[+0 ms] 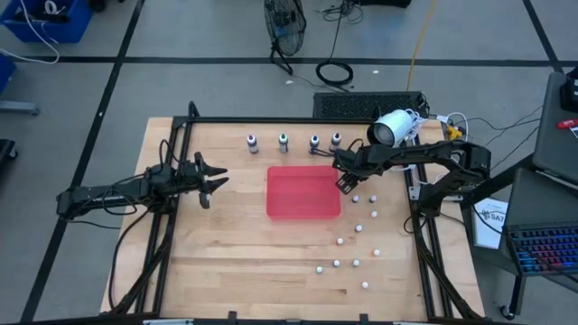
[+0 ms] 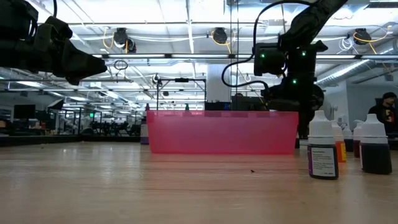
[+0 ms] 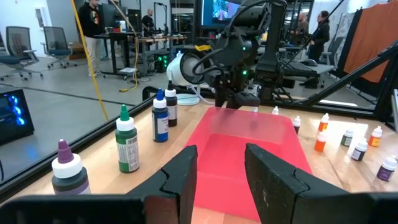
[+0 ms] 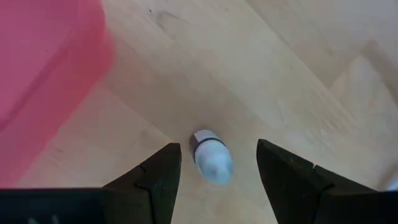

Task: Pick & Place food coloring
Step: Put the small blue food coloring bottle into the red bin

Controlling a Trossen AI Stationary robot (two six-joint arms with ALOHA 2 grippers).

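Four upright food coloring bottles with coloured tops stand in a row along the table's far side [image 1: 283, 140]; the left wrist view shows purple [image 3: 68, 171], green [image 3: 127, 146] and blue [image 3: 160, 118] tops. My right gripper [image 1: 346, 185] points down at the right edge of the red tray [image 1: 302, 212]. It is open, its fingers on either side of a small white-capped bottle [image 4: 211, 157] that stands on the table, without touching it. My left gripper [image 1: 215, 182] is open and empty, left of the tray, above the table.
Several small white-capped dropper bottles [image 1: 358, 227] stand scattered on the table right of the tray and toward the near edge; two show close in the low view [image 2: 323, 152]. A white roll [image 1: 391, 128] lies at the far right. People stand in the room behind.
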